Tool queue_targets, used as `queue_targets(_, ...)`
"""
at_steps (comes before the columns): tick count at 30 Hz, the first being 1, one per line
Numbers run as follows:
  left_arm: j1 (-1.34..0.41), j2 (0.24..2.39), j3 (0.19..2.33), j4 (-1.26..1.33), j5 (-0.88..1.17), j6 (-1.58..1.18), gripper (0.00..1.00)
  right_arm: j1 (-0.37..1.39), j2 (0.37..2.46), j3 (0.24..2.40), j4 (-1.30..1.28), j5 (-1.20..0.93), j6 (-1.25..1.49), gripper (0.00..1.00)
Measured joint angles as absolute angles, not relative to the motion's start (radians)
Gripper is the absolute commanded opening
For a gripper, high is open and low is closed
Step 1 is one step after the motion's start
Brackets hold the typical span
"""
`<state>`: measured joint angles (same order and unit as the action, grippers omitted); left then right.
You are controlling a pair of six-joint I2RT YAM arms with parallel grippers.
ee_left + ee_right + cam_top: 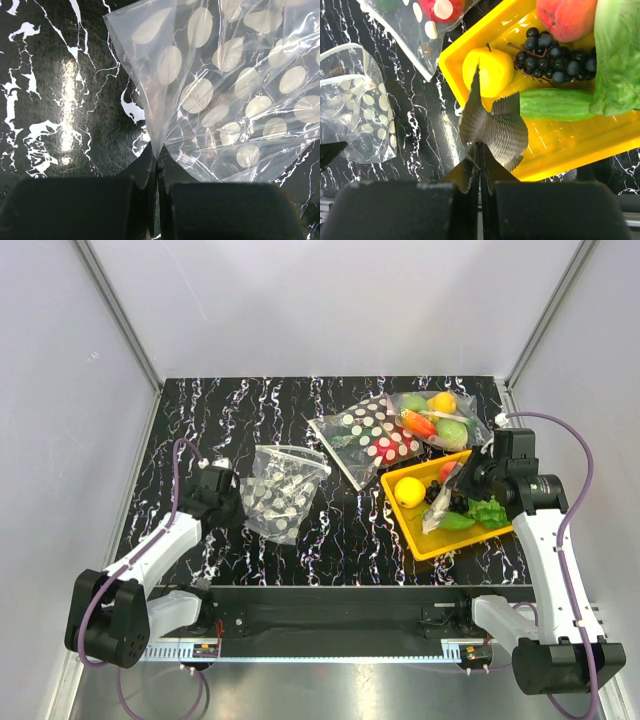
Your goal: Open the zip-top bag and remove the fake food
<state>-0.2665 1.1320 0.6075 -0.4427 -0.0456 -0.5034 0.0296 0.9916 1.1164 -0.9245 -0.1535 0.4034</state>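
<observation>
The zip-top bag (281,491), clear with white dots, lies on the black marbled table left of centre; no food shows inside it. My left gripper (240,504) is shut on the bag's left edge, with the film (225,85) pinched between the fingertips (157,159). My right gripper (453,485) is shut on the tail of the silver-grey fish (495,127) and holds it over the middle of the yellow tray (600,145). The yellow apple (490,70) and the green lettuce (617,55) lie in that tray.
The tray (425,540) also holds a peach (567,17), black grapes (552,60) and a cucumber (555,104). A white-dotted clear bag with red and green things inside and a clear bag of fruit (440,418) lie behind it.
</observation>
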Motion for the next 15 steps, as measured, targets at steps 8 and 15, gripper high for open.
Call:
queue_targets(8,-0.266,1.136,0.599,-0.436,-0.035,-0.503,0.0,0.028,0.989,1.05,-0.926,-0.155,0.404,0.0)
queue_targets(15,-0.266,1.143,0.595,-0.424,-0.03,-0.503,0.0,0.027,0.989,0.953,-0.925,-0.157,0.403,0.0)
